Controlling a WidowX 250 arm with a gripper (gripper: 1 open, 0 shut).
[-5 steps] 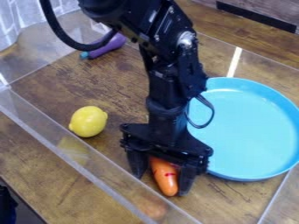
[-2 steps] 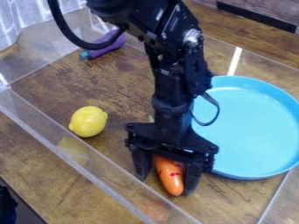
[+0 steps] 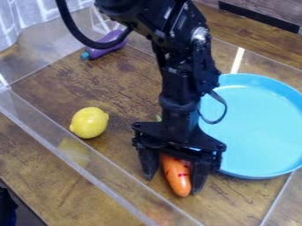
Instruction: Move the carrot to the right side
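Carrot on the surface, fingers spread around it.
Carrot (image 3: 177, 175) lay just left of the blue plate (image 3: 262, 124), between the fingers (image 3: 145, 161), which stood wide apart, pointing down. Lemon (image 3: 88, 122) sat further left of the plate.

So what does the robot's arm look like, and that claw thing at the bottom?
The arm is all black and shiny, built from chunky rounded sections. A black cable loops off its upper part, and another thin loop curls beside the lower section. The end effector is black too, a wide bar with two stubby fingers. No markings are readable.
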